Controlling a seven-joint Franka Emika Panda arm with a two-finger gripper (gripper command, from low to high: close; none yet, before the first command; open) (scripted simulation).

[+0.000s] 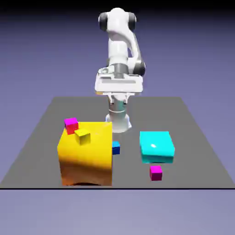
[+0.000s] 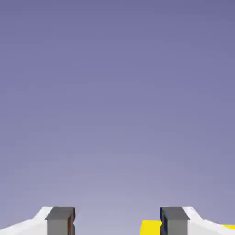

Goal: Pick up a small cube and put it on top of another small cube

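Small cube (image 1: 155, 172): tiny, plain magenta, alone on the surface (image 1: 197, 137) near its front edge, just in front of the cyan block (image 1: 157, 147), toward the exterior view's right. Clear on all sides w/ nothing stacked on it, so prob. an easy top-down grab.

Other small ones: blue cube (image 1: 116, 148) tucked against the big yellow block (image 1: 86, 158), between it and the cyan one, half hidden. Small yellow cube (image 1: 82, 136) up on the yellow block's top; magenta-topped cube w/ red sides (image 1: 71, 125) at that block's far corner, whether on it or behind it can't tell. Which one serves as the stacking base: not clear yet.

Claw (image 2: 117, 220): released, jaws well apart, nothing between the tips. Hand view mostly backdrop w/ a sliver of yellow at the bottom right, so aimed out over the blocks, not down. Parked high near the base (image 1: 118, 120), well apart from the small cube. Looks like the start: approach not yet begun.
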